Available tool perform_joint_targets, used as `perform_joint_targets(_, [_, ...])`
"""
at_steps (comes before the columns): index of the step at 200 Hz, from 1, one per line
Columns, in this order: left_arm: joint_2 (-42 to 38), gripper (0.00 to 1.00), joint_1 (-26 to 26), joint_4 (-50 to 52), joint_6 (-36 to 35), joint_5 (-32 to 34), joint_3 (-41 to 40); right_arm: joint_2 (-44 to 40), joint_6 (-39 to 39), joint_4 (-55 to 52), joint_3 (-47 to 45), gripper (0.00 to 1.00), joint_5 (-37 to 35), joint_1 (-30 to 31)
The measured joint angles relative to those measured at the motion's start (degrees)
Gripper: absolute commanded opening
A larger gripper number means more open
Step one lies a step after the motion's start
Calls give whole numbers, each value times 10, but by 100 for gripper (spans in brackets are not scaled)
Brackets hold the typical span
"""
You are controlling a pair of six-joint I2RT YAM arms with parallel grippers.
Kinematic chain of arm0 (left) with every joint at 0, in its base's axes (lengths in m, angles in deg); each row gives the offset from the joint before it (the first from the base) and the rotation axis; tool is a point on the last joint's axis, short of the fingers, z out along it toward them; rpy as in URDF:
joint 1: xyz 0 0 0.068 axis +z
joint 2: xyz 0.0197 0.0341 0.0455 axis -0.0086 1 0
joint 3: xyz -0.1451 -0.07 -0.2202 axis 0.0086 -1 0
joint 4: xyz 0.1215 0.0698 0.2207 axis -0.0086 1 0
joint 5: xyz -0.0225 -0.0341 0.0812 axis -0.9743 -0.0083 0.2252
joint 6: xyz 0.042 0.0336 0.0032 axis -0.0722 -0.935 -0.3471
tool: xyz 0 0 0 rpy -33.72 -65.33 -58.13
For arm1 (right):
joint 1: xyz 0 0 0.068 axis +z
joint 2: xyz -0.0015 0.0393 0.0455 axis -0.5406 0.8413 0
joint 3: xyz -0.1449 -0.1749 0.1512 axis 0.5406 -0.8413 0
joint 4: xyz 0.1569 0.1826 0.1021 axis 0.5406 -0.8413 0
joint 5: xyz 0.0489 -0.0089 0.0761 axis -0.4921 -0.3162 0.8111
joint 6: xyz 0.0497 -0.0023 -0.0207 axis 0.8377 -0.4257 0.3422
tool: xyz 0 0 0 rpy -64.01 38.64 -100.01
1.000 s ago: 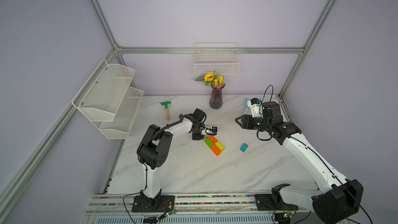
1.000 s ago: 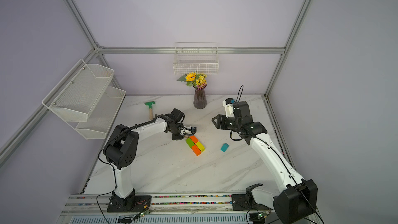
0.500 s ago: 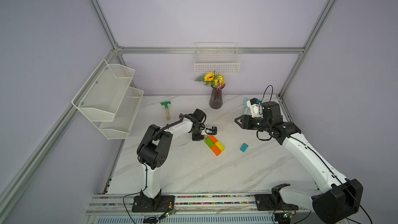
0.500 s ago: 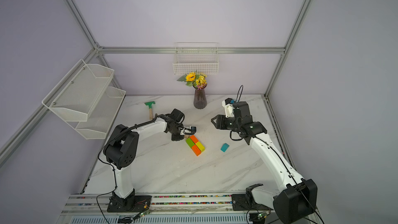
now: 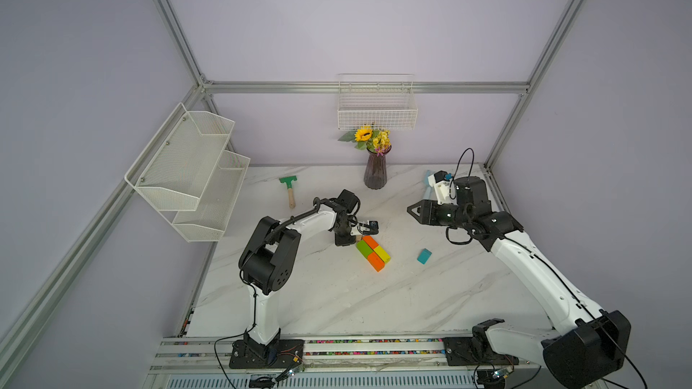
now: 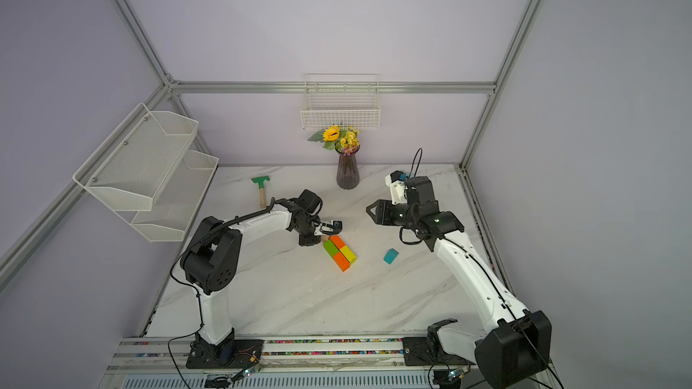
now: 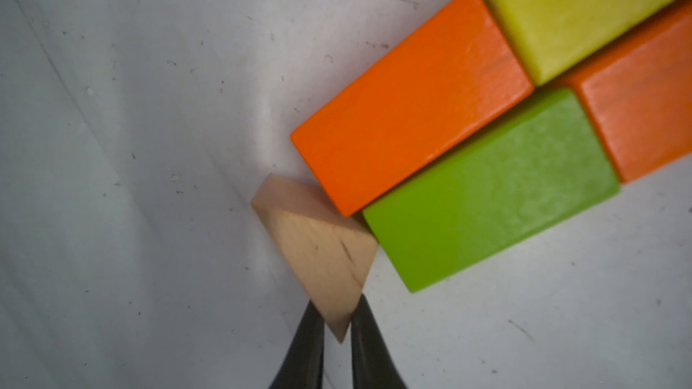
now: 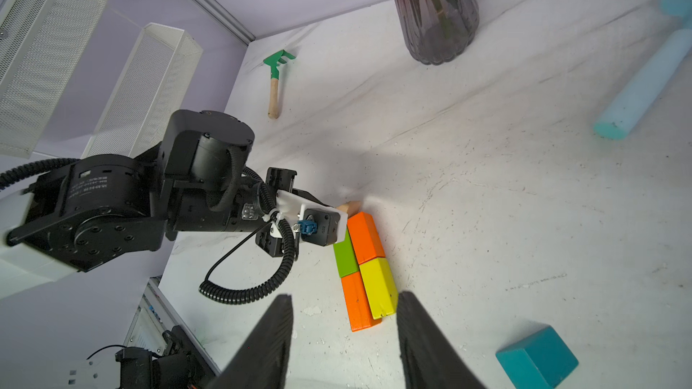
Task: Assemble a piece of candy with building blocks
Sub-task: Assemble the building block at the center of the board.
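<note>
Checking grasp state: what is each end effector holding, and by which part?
Left end effector pinches the tan triangle by one pointed corner. Right end effector is open, holding nothing.

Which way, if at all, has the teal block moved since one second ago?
No. In a top view the teal block keeps the same place relative to the vase and the yellow block.

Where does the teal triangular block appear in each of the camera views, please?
Top view: teal block right of the rectangle, apart from it.
Top view: teal block in the same spot.
Left wrist: not in it.
Right wrist: teal block off the rectangle's yellow side.
Shared landmark: the rectangle, in all four views.
</note>
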Motion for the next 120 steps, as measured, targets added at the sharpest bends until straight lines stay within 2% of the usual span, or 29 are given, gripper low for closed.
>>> perform_joint_targets(120, [19, 14, 0, 10, 42, 18, 30, 0, 0, 0, 0, 49, 10, 0])
